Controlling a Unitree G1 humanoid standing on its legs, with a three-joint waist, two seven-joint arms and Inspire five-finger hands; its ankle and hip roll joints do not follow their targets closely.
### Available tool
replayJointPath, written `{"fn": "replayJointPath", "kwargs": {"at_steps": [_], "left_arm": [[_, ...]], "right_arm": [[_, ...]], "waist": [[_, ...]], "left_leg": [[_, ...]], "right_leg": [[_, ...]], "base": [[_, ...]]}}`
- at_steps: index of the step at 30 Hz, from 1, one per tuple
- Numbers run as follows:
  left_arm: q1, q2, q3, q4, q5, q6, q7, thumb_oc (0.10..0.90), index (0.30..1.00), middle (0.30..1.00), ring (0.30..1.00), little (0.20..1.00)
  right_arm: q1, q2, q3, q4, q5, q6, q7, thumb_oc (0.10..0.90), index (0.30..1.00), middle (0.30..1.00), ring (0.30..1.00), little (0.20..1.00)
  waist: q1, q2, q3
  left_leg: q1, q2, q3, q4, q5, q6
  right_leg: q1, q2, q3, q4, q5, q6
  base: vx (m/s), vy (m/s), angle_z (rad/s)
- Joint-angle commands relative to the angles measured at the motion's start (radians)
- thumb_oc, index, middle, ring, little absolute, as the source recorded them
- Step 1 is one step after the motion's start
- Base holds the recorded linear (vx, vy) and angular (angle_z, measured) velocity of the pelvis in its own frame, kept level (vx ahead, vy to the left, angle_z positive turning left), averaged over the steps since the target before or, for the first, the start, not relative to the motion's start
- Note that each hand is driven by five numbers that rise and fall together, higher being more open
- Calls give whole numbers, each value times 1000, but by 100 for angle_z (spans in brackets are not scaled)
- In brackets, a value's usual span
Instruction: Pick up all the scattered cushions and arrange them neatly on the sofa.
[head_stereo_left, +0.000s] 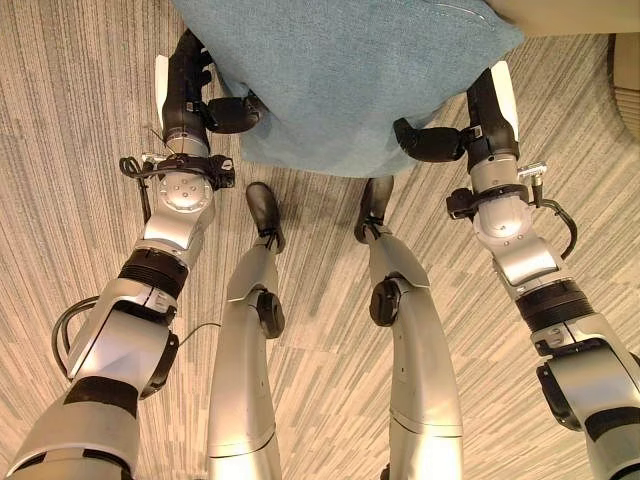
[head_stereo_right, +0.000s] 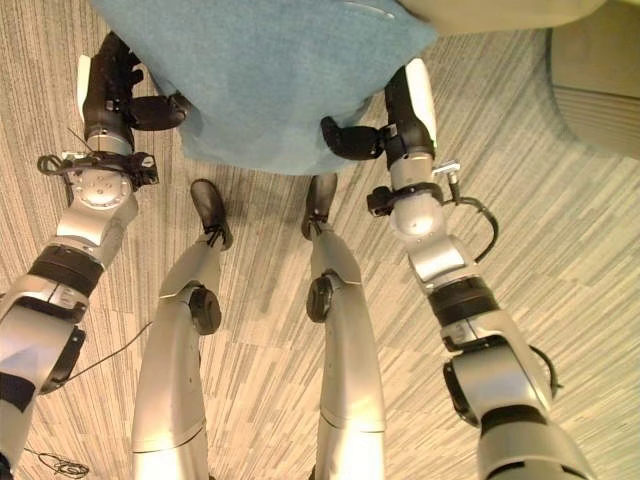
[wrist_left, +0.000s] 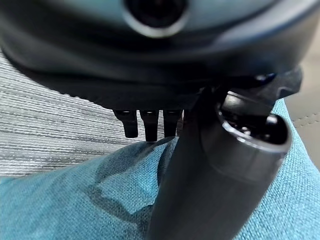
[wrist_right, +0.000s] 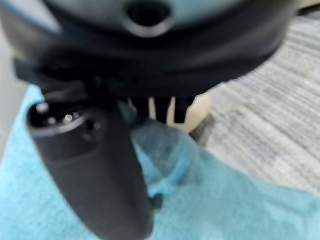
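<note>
A teal cushion (head_stereo_left: 340, 70) hangs in front of me above the carpet, carried between both hands. My left hand (head_stereo_left: 190, 90) clasps its left edge, the thumb (wrist_left: 215, 165) lying on the fabric and the fingers (wrist_left: 145, 122) curled round the far side. On the cushion's right edge my right hand (head_stereo_left: 485, 110) does the same, thumb (wrist_right: 95, 170) on top and fingers (wrist_right: 160, 107) under the edge. The cushion's far part runs out of the picture at the top, next to the beige sofa (head_stereo_right: 500, 15).
Grey striped carpet (head_stereo_left: 60, 150) covers the floor all round. A beige upholstered piece (head_stereo_right: 600, 90) stands on the floor at the far right, beside the sofa's edge.
</note>
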Motion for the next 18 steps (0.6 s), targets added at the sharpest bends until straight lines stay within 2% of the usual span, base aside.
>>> {"fn": "replayJointPath", "kwargs": {"at_steps": [1,2,3,6,11,13,18], "left_arm": [[74,-111,-66,-108,11,-70,-22,413,319,319,319,319],[78,-122,-67,-116,9,-72,-22,400,300,300,300,300],[79,-132,-67,-125,5,-73,-20,400,300,300,300,300],[148,-152,-19,-208,-7,-92,-6,400,300,300,300,300],[253,-172,51,-311,-20,-115,3,400,300,300,300,300],[335,-198,89,-380,-21,-132,-5,400,300,300,300,300],[473,-260,111,-459,-55,-151,-50,400,300,300,300,300]], "right_arm": [[18,150,131,-130,-13,-60,17,640,660,660,660,660],[19,155,132,-134,-10,-62,19,444,366,366,366,366],[18,161,132,-138,-5,-64,20,400,300,300,300,300],[72,176,83,-176,14,-82,19,400,300,300,300,300],[148,197,43,-214,11,-95,11,400,300,300,300,300],[221,219,16,-249,26,-119,12,400,300,300,300,300],[354,263,-15,-306,62,-146,26,400,300,300,300,300]], "waist": [[-15,-13,-181],[-13,-12,-185],[-10,-12,-188],[2,-2,-217],[11,3,-225],[17,4,-224],[22,2,-229]], "left_leg": [[19,-5,-102,-54,-13,-60],[22,-6,-103,-57,-13,-59],[25,-6,-103,-61,-12,-59],[74,-6,-108,-108,2,-67],[135,1,-110,-143,6,-76],[216,7,-105,-196,16,-87],[390,18,-113,-293,35,-114]], "right_leg": [[24,6,98,-27,8,137],[25,7,97,-26,6,136],[27,8,96,-27,6,136],[67,15,85,-40,2,132],[129,17,71,-59,-3,128],[207,16,52,-86,-4,127],[374,14,14,-150,-5,124]], "base": [[20,-36,0],[12,-35,0],[-9,-64,0],[-41,-98,2],[-47,-56,2],[-86,-61,7],[-55,-69,9]]}}
